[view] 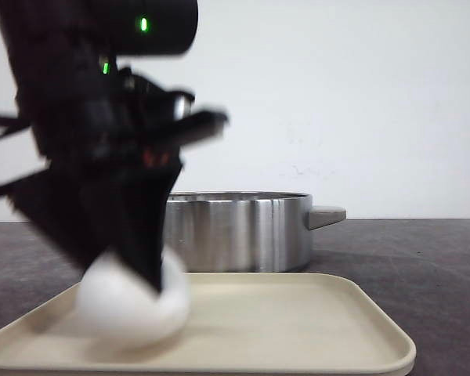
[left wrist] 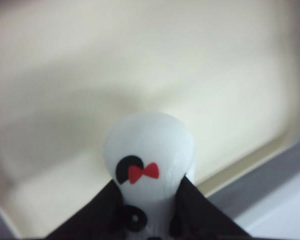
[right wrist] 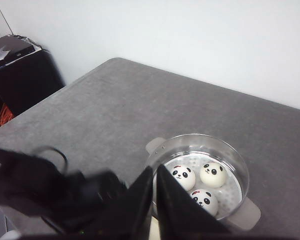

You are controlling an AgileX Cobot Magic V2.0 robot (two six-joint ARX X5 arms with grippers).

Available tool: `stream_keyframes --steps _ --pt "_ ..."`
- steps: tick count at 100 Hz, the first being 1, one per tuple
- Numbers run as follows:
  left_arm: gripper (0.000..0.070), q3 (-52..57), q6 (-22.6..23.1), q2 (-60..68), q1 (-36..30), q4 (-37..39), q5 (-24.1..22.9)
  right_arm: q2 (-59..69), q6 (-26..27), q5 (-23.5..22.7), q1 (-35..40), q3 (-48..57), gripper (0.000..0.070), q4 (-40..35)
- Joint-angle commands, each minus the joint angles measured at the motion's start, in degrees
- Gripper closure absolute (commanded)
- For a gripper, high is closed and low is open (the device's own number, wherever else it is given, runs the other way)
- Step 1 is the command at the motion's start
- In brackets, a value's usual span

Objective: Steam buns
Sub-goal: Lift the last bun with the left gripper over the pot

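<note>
Lower left of the front view, the left gripper [view: 133, 270] clamps the 4th smooth white panda-faced bun [view: 133, 301] on the beige plastic tray [view: 313, 329]. 3 buns [right wrist: 199, 185] sit in the round steel steamer pot [view: 239, 231]. Next: lift it over the rim. The right gripper [right wrist: 155, 200] is pressed together, empty.

left arm [view: 102, 149]: black casing | green indicator lights | red markings

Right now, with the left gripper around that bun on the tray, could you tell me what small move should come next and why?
Probably a short lift. The left gripper seems closed on the last bun, which sits low over the beige tray. Three buns already lie in the steel pot behind the tray, so raising this one clear of the tray should come before carrying it over the pot's rim.
</note>
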Motion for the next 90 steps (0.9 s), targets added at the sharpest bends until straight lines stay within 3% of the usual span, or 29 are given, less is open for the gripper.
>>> stream_keyframes --steps 1,13,29,54,90 --pt "0.0690 5.31 1.57 -1.20 -0.42 1.68 -0.02 0.46 0.61 0.04 0.63 1.05 0.0694 0.35" --pt "0.0690 13.38 4.92 -0.76 2.32 0.85 -0.52 0.48 0.63 0.04 0.63 1.05 0.0694 0.42" --pt "0.0690 18.62 4.96 1.92 6.78 1.42 -3.15 0.50 0.61 0.07 0.63 1.05 0.0694 0.61" --pt "0.0690 19.34 3.26 10.05 14.12 3.48 -3.21 0.85 0.39 0.48 0.63 1.05 0.0694 0.57" --pt "0.0670 19.37 3.32 19.04 16.37 6.60 -3.02 1.88 0.39 0.48 0.63 0.79 0.0694 0.52"
